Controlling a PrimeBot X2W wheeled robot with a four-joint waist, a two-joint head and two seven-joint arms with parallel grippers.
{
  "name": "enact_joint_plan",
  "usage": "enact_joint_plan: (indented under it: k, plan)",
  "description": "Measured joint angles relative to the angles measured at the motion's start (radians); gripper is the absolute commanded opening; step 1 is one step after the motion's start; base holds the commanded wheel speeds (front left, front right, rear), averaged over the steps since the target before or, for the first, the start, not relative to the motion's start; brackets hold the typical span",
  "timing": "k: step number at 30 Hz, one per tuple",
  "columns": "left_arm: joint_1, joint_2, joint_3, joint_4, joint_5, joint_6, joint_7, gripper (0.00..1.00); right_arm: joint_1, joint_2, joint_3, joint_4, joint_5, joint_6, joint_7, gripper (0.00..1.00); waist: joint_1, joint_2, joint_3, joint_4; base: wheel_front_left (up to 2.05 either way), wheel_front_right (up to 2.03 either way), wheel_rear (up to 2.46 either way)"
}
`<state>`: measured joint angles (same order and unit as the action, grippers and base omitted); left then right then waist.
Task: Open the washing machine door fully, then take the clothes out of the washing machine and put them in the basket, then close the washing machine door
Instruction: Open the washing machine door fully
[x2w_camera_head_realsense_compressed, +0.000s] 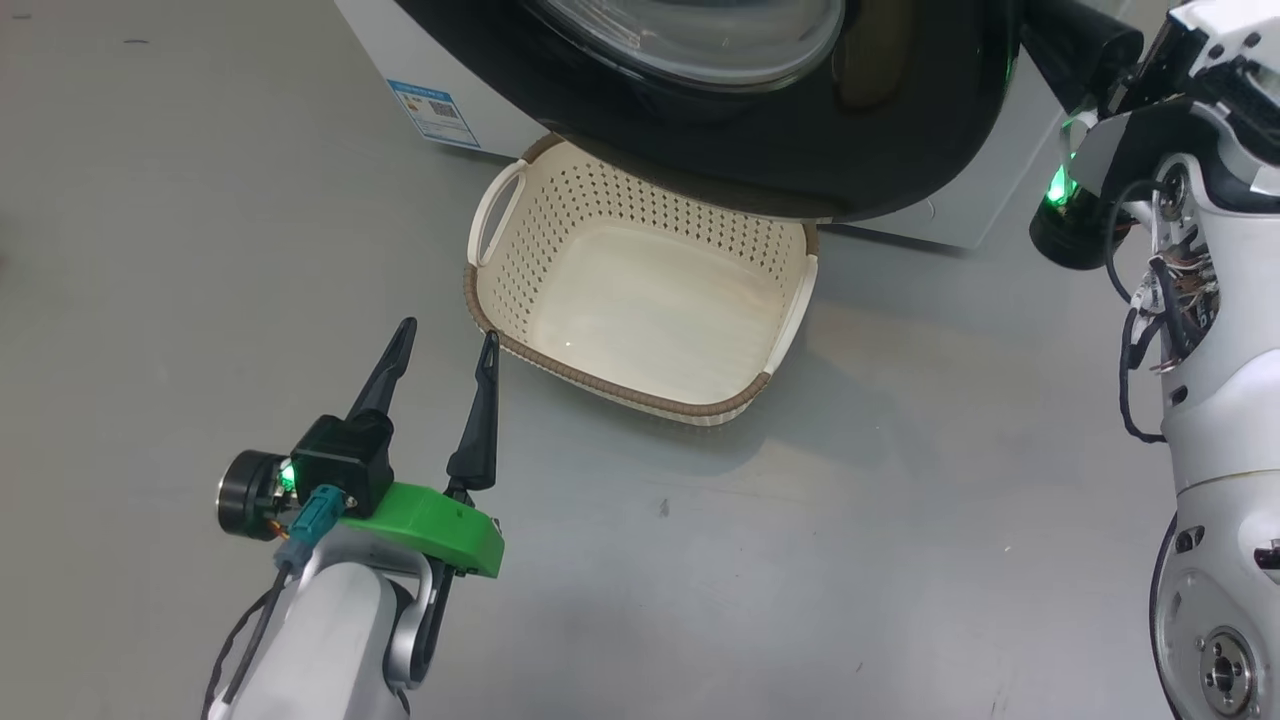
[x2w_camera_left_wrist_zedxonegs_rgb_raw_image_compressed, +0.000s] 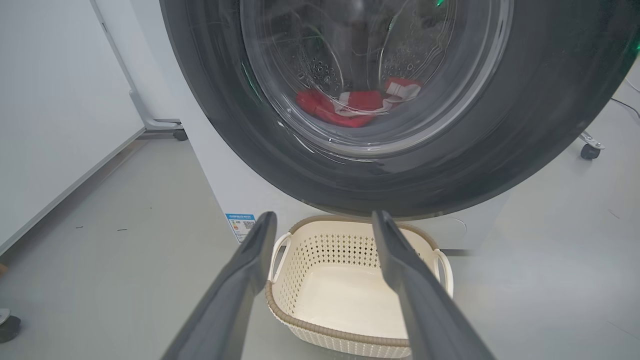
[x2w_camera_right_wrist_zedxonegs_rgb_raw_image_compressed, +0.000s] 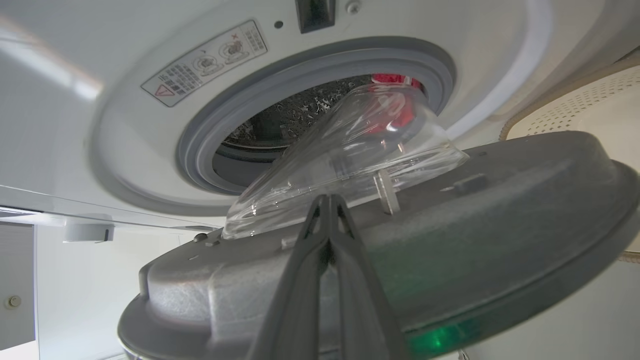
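Left pincer wide open and empty; right pincer shut on nothing.

The left pincer hovers above the floor with its fingers spread wide, and the empty basket sits just ahead and to the right of its tips. Above and beyond those tips is the door, standing partway open from the washer, its black rim overhanging the basket's far edge. Further ahead, seen through the glass, the clothes lie red and white at the bottom of the drum. The right pincer's fingers are pressed together with nothing between them. They lie along the door's grey inner face, tips just short of the glass bowl. Whether they touch the door I cannot tell.
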<state>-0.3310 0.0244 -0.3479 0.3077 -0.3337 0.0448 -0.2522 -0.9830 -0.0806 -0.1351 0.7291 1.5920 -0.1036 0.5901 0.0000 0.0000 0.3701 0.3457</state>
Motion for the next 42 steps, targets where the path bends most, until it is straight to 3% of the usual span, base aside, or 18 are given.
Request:
enact_joint_plan:
  k: [12, 28, 34, 42]
  plan:
    - [0.030, 0.001, -0.007, 0.002, 0.010, 0.003, 0.000, 1.00, 0.040, 0.005, 0.039, 0.019, 0.035, 0.004, 0.012, 0.00, 0.0000, 0.0000, -0.056, -0.011, 0.00, 0.00, 0.00]
    - [0.037, 0.001, -0.003, -0.010, 0.018, 0.005, 0.000, 1.00, 0.045, 0.005, 0.099, 0.002, 0.019, 0.006, -0.010, 0.00, 0.0000, 0.0000, -0.053, -0.020, 0.00, 0.00, 0.00]
    - [0.037, 0.001, 0.002, -0.009, 0.019, 0.009, 0.000, 1.00, 0.054, -0.008, 0.139, -0.019, -0.087, 0.080, -0.088, 0.00, 0.0000, 0.0000, -0.065, -0.025, 0.00, 0.00, 0.00]
    - [0.044, 0.002, 0.017, -0.001, 0.019, 0.012, 0.000, 1.00, 0.080, -0.126, 0.320, -0.075, -0.383, 0.207, -0.203, 0.00, 0.0000, 0.0000, -0.103, -0.034, 0.00, 0.00, 0.00]
